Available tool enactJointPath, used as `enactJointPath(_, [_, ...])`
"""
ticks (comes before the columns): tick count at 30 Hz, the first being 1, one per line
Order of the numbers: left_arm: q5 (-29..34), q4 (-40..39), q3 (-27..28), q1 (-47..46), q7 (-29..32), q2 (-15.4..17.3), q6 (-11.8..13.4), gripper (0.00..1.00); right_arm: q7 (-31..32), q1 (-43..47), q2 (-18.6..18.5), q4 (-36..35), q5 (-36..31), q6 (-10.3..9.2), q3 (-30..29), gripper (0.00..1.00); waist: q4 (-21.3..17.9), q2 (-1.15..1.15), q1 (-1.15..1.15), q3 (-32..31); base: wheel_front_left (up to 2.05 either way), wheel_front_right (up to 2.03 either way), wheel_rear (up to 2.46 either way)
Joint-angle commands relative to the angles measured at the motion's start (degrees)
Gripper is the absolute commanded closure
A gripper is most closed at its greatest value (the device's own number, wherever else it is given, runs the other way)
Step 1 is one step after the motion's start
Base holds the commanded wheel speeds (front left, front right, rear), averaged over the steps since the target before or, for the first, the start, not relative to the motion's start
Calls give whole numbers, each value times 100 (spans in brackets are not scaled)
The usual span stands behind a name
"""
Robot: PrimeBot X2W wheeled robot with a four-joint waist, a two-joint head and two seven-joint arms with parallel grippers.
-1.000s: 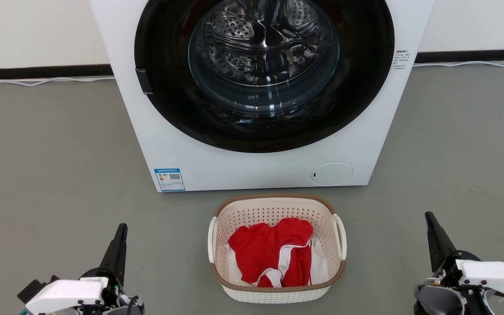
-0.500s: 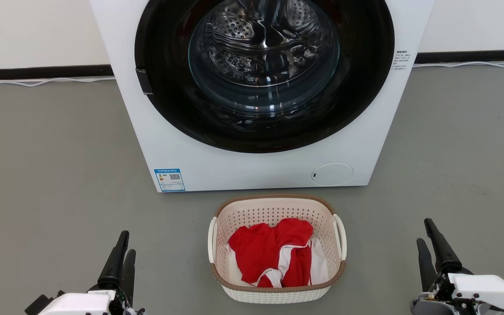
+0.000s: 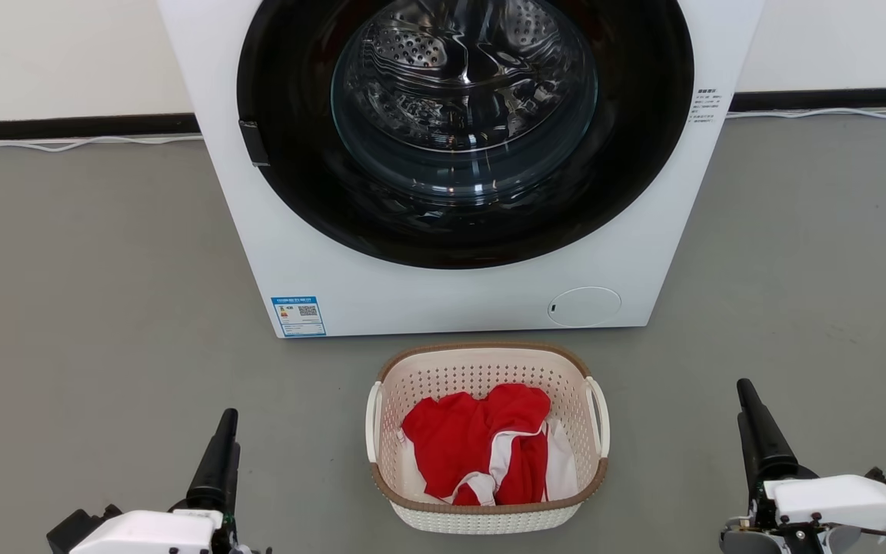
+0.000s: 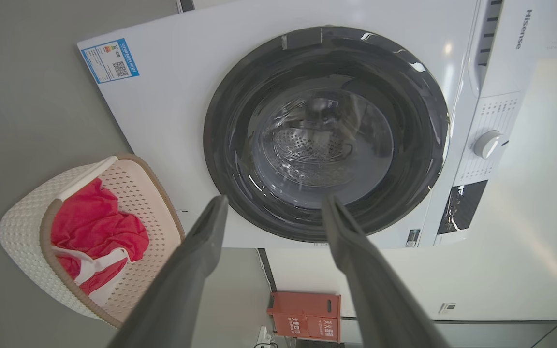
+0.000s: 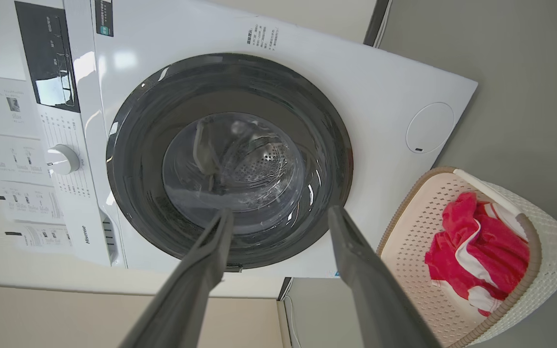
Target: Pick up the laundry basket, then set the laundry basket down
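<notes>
Wide apart and empty, left hand (image 4: 274, 199) and right hand (image 5: 279, 210); laundry basket (image 3: 481, 375) looks light, stiff, so take the side handles (image 3: 372, 422)

A white front-loading washing machine (image 3: 297, 254) stands on the grey floor (image 3: 89, 308), its round glass door (image 3: 462, 100) shut. Just in front sits the laundry basket (image 3: 481, 373), holding a crumpled red and white garment (image 3: 466, 438). The left gripper (image 3: 224, 431) and right gripper (image 3: 749, 408) flank it, well apart, fingers pointing toward the machine.
</notes>
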Motion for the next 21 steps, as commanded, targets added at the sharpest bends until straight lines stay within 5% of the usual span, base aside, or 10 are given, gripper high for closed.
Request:
enactJointPath(1, [237,-157,-4,-158,-69,43,43,0,-89,-152,-64,-201,-314,12,43,0,0,0,-1,-2,0,0,0])
enactJointPath(21, [1622,-167,-192,-120,-388,56,244,0,-406,-140,-76,-284,-2111,19,185,0,-12,0,-1,-13,0,0,0])
